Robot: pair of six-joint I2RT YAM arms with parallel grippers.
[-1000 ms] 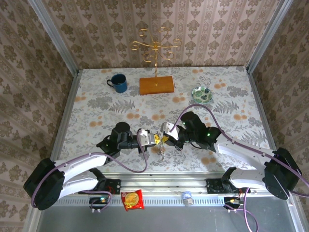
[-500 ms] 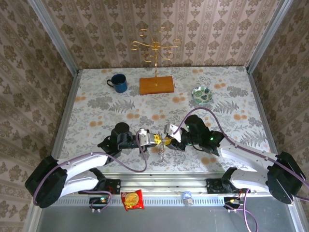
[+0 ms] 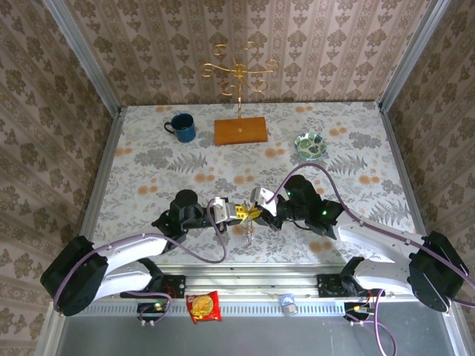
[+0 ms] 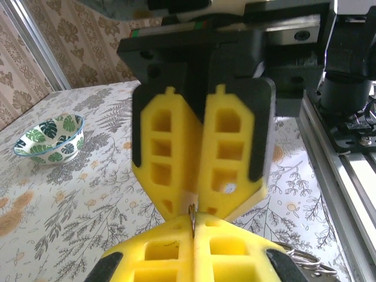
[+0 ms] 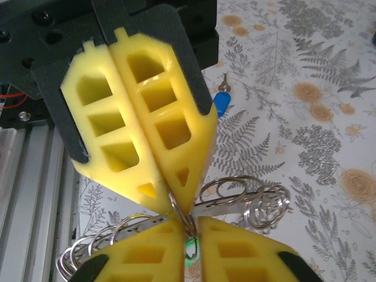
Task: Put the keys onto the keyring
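The keyring (image 5: 247, 200) is a bunch of wire split rings on a thin metal bar, and it hangs between the two arms (image 3: 249, 233). My left gripper (image 4: 194, 220) is shut on the edge of one wire ring. Its yellow fingers (image 5: 176, 135) come down from above in the right wrist view. My right gripper (image 5: 189, 226) meets it tip to tip, closing on the green key (image 5: 191, 249), whose head shows in the narrow slit between the pads. The blue key (image 5: 220, 104) lies on the table beyond. From above, both grippers (image 3: 241, 213) (image 3: 257, 213) touch near the front edge.
A leaf-patterned bowl (image 3: 310, 144) stands at the back right, a blue mug (image 3: 182, 127) at the back left, and a gold stand on a wooden base (image 3: 240, 130) between them. The aluminium rail (image 4: 341, 170) runs along the near edge, with a snack packet (image 3: 203, 306) on it.
The right wrist has shifted slightly right and toward the near edge, its fingertips staying against the left's. The left arm and the hanging keyring have hardly moved.
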